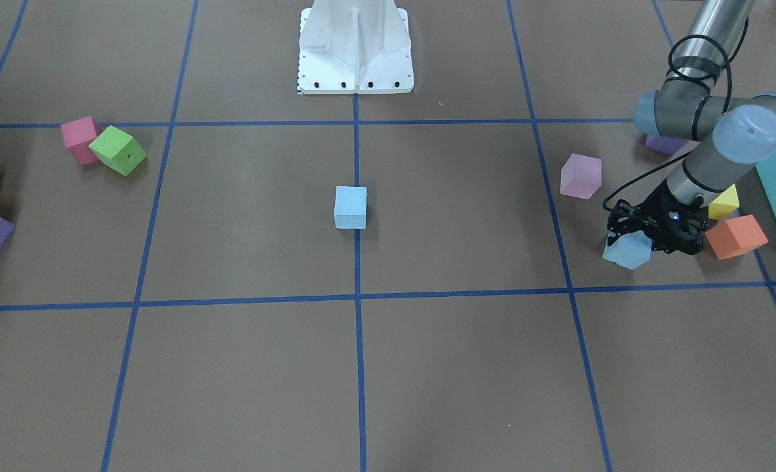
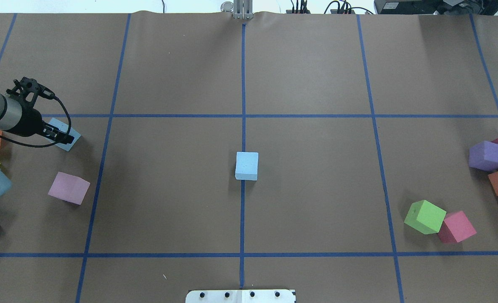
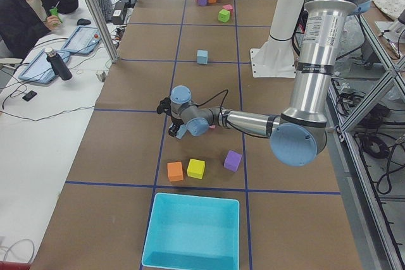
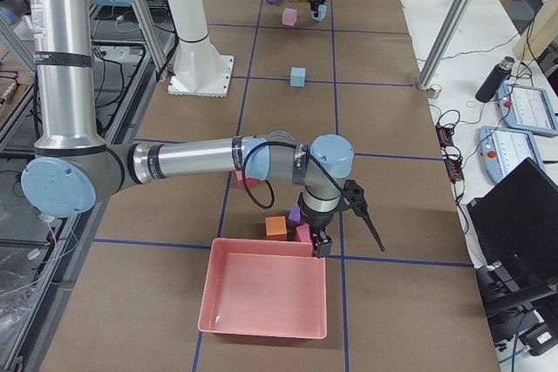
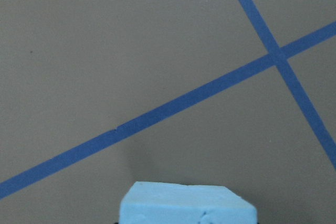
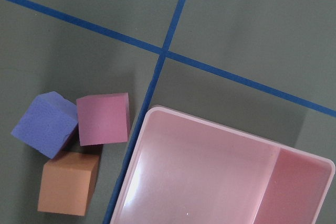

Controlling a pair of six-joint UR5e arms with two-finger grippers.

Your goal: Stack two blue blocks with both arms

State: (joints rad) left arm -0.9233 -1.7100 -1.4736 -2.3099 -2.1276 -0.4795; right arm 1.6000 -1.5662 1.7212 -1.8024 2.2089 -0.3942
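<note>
While the left arm (image 1: 709,164) stretches low over the left end of the table (image 1: 244,367), forearm almost level, the left gripper (image 1: 627,235) points down on one blue block (image 1: 626,255) and is closing around it, though the grip is mostly hidden. That pale cube sits tilted, near an orange cube (image 1: 735,236) and a yellow cube (image 1: 723,202). The other blue block (image 1: 350,207) lies flat on the centre tape line (image 1: 359,341). The right gripper (image 4: 319,247) hangs at the right end beside a pink tray (image 4: 261,298); open or closed, I cannot tell.
</note>
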